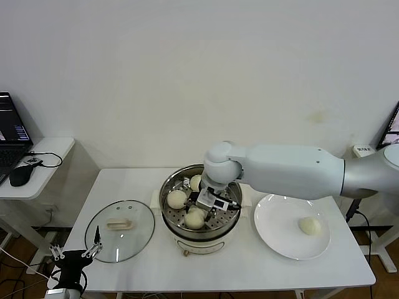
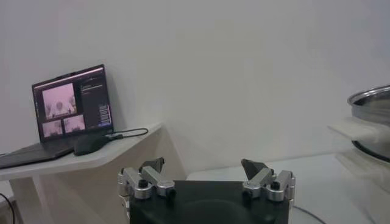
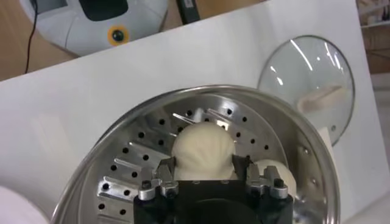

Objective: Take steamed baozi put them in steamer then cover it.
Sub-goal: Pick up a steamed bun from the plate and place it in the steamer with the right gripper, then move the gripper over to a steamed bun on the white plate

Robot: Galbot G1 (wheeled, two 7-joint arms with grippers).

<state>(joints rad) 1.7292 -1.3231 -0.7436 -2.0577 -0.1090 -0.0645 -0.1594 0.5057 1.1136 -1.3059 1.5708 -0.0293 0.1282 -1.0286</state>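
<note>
Cream-white and soft-looking, the buns will likely dent if you pinch hard, so take each one low across its widest part with a light squeeze; they look light and a little tacky rather than slippery. Three buns (image 1: 185,208) already sit on the holed tray inside the steamer (image 1: 201,242), which stands near the middle of the table (image 1: 249,268).

Your right gripper (image 1: 201,206) is down inside the pot. In the right wrist view its fingers (image 3: 167,169) stand either side of a bun (image 3: 202,152), close to it or just touching; you cannot tell from these views whether they grip it or have let go. My judgement is that this bun is being set down, so lift straight up to avoid dragging it or nudging its neighbours.

One bun (image 1: 310,225) remains on the white plate (image 1: 274,240) toward the table's right edge, just beside the steamer. It is well clear of the rim, so approach from above.

The glass lid (image 1: 120,230) lies flat near the table's left front corner, handle (image 1: 119,223) up. It is stiff, breakable and probably heavy for its size; grasp the bar handle across its narrow side, never the smooth glass.

Your left gripper (image 1: 76,252) waits spread wide and empty just off the table's left front corner, beside the lid.
</note>
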